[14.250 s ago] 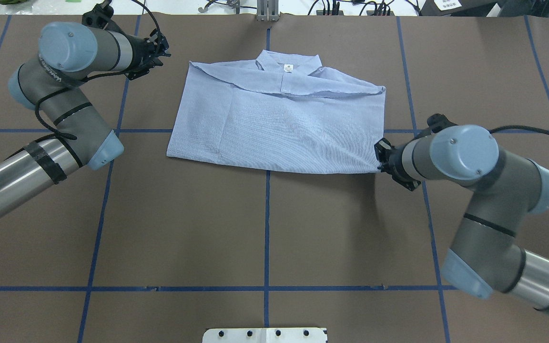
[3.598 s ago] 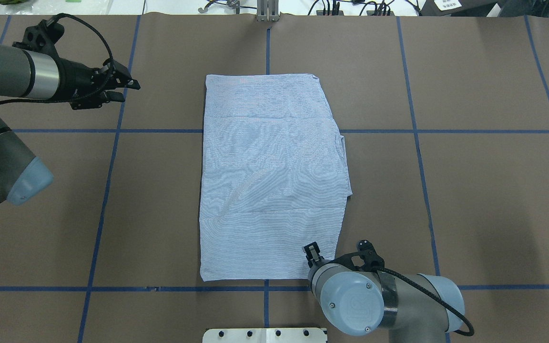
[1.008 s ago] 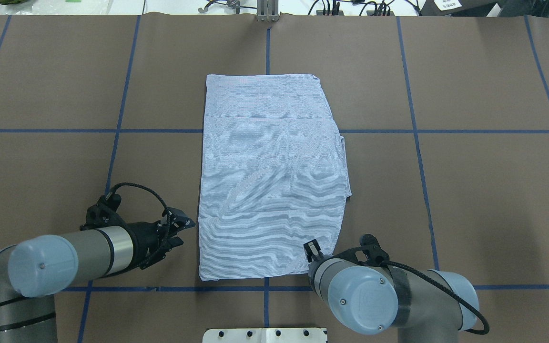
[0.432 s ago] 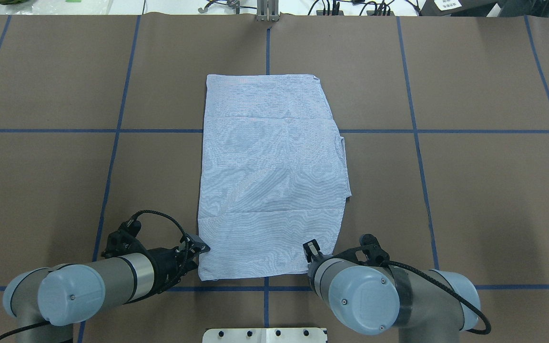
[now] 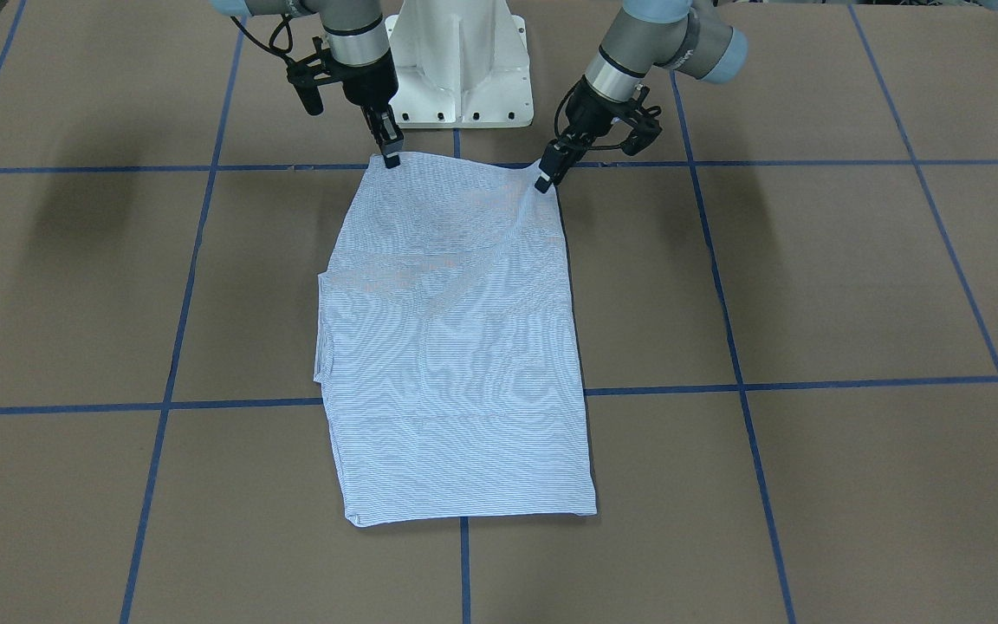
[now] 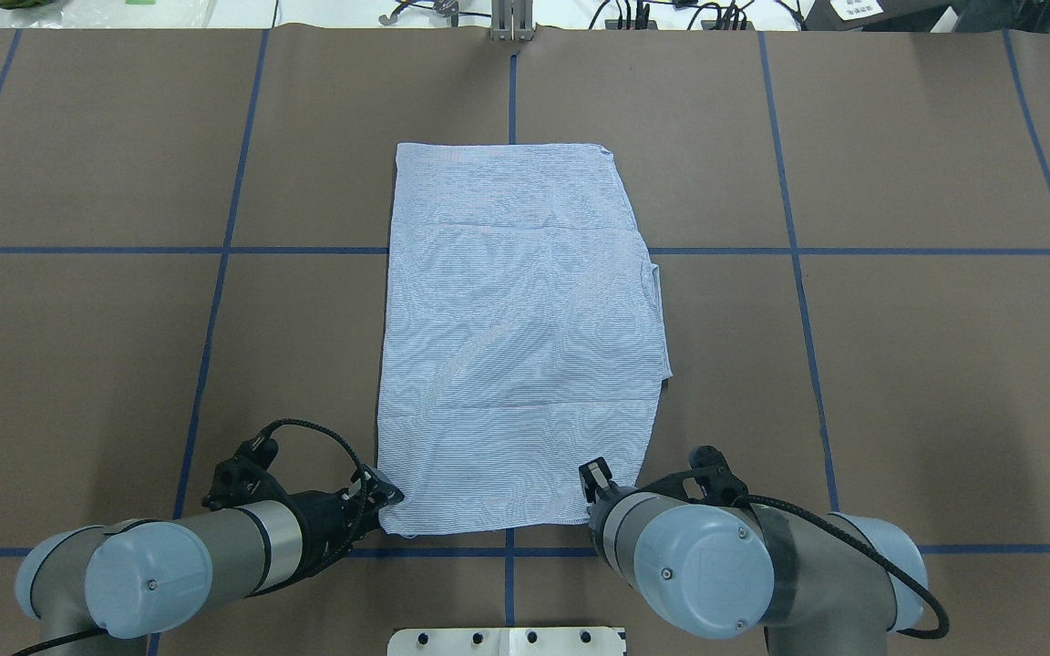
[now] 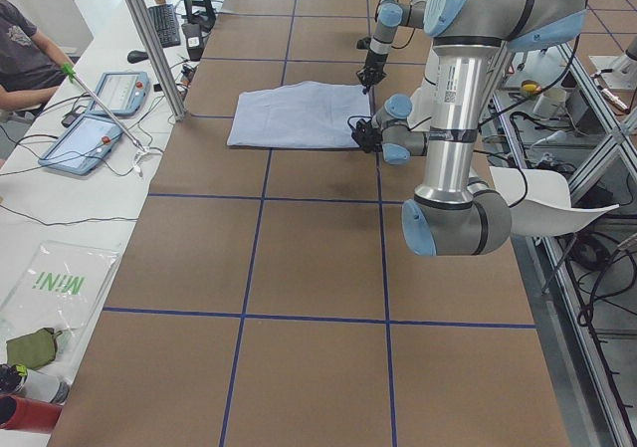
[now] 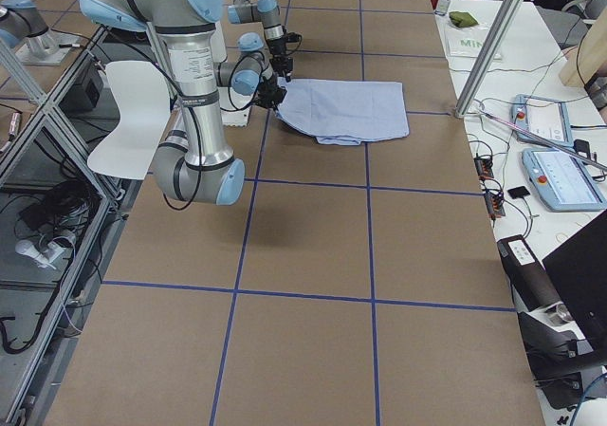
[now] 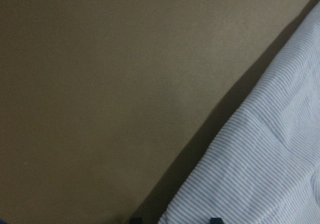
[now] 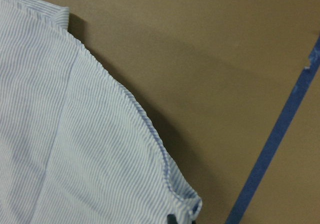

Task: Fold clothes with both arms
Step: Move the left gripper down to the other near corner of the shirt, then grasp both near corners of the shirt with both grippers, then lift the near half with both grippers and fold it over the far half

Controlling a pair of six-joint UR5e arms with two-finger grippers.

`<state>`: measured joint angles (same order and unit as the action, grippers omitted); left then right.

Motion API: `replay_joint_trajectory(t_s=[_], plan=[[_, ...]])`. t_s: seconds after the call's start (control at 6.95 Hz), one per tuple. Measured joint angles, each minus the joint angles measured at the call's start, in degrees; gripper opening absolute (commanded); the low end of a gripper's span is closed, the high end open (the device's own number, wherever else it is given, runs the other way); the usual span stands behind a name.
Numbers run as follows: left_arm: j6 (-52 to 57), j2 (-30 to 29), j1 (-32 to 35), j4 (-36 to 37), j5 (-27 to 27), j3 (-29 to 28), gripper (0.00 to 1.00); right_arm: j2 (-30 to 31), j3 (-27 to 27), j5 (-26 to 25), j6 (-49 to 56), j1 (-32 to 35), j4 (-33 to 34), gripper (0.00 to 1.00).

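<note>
exterior front-facing: left fingers [image 5: 543, 182] close on a shirt corner and right fingers [image 5: 391, 159] pinch another.

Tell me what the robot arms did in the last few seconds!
The left gripper swung from the table's far side to the near left corner of the shirt and is closing on it. The right gripper took hold of the near right corner. The far part of the shirt stayed flat.

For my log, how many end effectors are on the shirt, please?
2: left end effector at the shirt's robot-side left corner, right end effector at its robot-side right corner.
</note>
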<state>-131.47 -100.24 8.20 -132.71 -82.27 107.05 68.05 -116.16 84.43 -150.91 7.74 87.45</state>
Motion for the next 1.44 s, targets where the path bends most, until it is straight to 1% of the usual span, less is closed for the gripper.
replay_joint_trajectory(t_s=[0.43, 0.72, 0.86, 1.01, 1.15, 1.3, 1.44], plan=[[-1.0, 0.1, -0.5, 0.0, -0.1, 0.1, 0.00, 0.3, -0.2, 0.1, 0.0, 0.1, 0.0, 0.00], [-0.8, 0.1, -0.5, 0.0, -0.3, 1.8, 0.00, 1.9, -2.4, 0.1, -0.2, 0.1, 0.0, 0.00], [-0.8, 0.4, -0.3, 0.1, -0.7, 4.4, 0.00, 3.5, -4.7, 0.1, -0.6, -0.1, 0.1, 0.00], [-0.8, 1.1, -0.2, 1.0, -1.8, 8.4, 0.00, 5.3, -8.1, 0.2, -0.8, -0.5, 0.9, 0.00], [-1.0, 1.3, 0.1, 3.5, -3.4, 13.1, 0.00, 6.5, -12.4, 0.7, -0.8, -0.3, 3.4, 0.00], [-1.1, 0.5, 1.4, 7.1, -4.6, 16.9, 0.00, 6.0, -15.8, 2.4, -0.8, 1.3, 6.6, 0.00], [-1.0, -1.6, 4.9, 10.8, -6.5, 18.7, 0.00, 4.2, -16.7, 5.7, -0.5, 5.4, 8.9, 0.00]])
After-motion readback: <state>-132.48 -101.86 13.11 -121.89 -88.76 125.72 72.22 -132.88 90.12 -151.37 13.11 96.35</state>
